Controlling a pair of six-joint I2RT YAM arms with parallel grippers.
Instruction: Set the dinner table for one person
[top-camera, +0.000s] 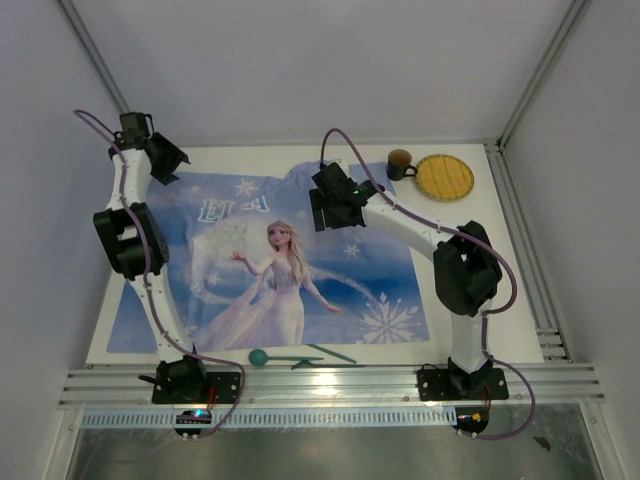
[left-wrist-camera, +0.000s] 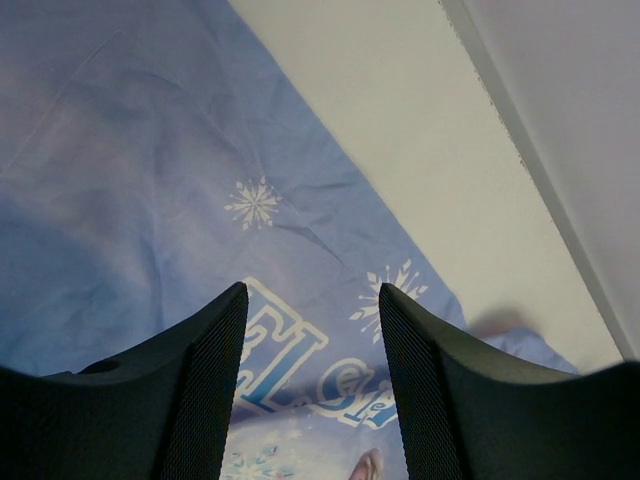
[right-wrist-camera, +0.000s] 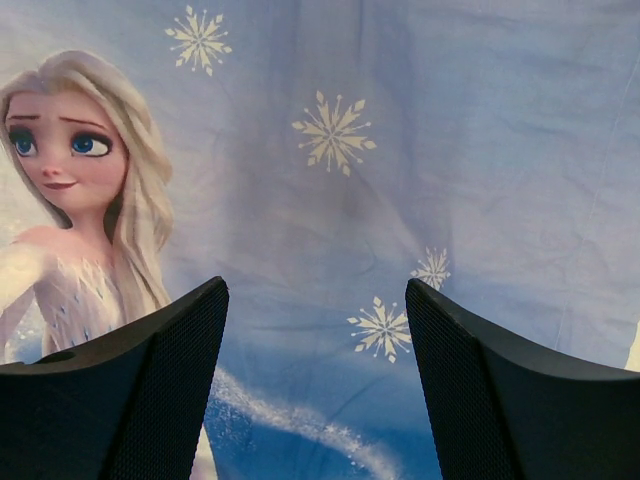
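Observation:
The dinner table (top-camera: 495, 200) is a white top with a blue Elsa-print cloth (top-camera: 300, 290) spread over most of it. My left gripper (top-camera: 175, 162) hovers over the cloth's far left corner. In the left wrist view it (left-wrist-camera: 312, 292) is open and empty above the printed letters, with bare table (left-wrist-camera: 400, 120) beyond. My right gripper (top-camera: 325, 208) hangs over the cloth's far middle. The right wrist view shows it (right-wrist-camera: 317, 287) open, nothing between its fingers, above snowflakes and Elsa's face. A dark cup (top-camera: 400, 163) and a yellow plate (top-camera: 444, 177) stand at the far right.
A teal spoon (top-camera: 262, 357) and a thin teal utensil (top-camera: 332, 352) lie at the cloth's near edge. Silver rails (top-camera: 330, 385) frame the table at the front and right. The cloth's far edge (top-camera: 300, 175) is slightly rumpled.

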